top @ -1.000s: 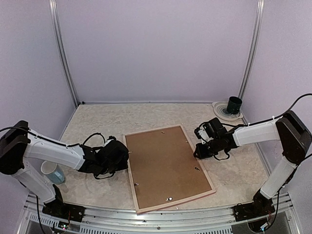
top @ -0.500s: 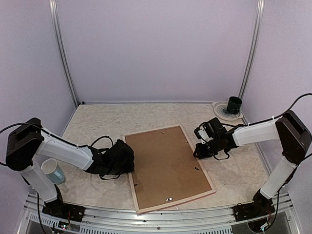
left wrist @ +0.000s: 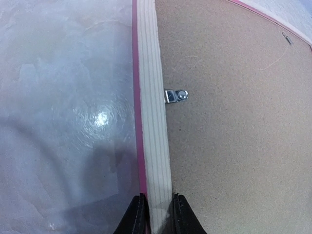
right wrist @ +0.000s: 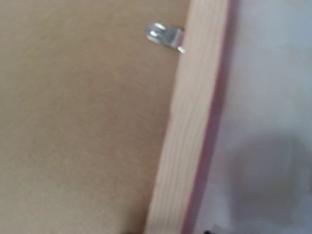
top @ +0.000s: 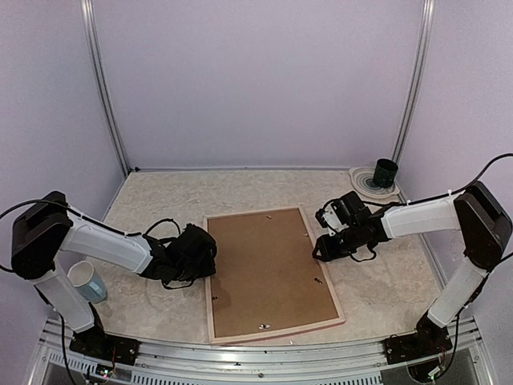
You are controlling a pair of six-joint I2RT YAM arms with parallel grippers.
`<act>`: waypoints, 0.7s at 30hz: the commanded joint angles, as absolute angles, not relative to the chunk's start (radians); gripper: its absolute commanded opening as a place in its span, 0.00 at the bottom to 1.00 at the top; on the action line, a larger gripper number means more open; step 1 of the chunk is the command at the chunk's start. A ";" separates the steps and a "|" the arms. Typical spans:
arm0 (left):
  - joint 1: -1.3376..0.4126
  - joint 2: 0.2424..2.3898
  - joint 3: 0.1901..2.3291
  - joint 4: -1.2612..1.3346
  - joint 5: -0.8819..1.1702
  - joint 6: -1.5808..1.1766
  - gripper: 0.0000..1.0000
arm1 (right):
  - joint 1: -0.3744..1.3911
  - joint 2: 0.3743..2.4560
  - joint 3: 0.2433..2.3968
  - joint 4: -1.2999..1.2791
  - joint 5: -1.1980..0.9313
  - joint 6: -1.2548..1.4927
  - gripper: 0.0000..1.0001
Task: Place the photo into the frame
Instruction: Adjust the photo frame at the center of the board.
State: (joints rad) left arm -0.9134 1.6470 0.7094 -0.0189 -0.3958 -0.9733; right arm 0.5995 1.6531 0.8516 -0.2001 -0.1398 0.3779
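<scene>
The frame [top: 272, 333] lies face down on the table, its pale wood back up and the brown backing board [top: 264, 269] filling it. The photo is hidden. My left gripper [top: 207, 261] is shut on the frame's left rail [left wrist: 151, 97], one black finger [left wrist: 138, 214] on the pink outer edge and the other at the inner side. My right gripper [top: 318, 249] stands open at the right rail [right wrist: 190, 122]; only its tips show at the bottom of the blurred right wrist view, either side of the rail. Small metal tabs [left wrist: 175, 95] hold the board.
A pale blue cup [top: 85, 282] stands near the left arm's base. At the back right, a dark green cup [top: 385, 172] sits on a round plate [top: 365, 186]. Walls close the table on three sides.
The frame's near end has swung left, so it lies squarer to the table. My left gripper has closed on the left rail. My right gripper has opened off the right rail.
</scene>
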 commanded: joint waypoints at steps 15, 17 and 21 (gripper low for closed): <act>-0.827 1.690 0.713 0.052 -0.329 -0.865 0.13 | 0.674 1.513 0.786 -0.279 -0.281 0.299 0.53; -0.827 1.689 0.709 0.059 -0.326 -0.869 0.13 | 0.691 1.532 0.792 -0.298 -0.239 0.299 0.52; -0.828 1.685 0.698 0.068 -0.320 -0.876 0.13 | 0.725 1.551 0.796 -0.323 -0.178 0.302 0.52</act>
State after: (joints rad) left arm -0.8318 1.6703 0.7200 0.0330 -0.3584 -0.8673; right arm 0.6937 1.5295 0.7994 -0.2798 -0.2504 0.3077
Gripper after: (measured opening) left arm 0.160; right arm 0.524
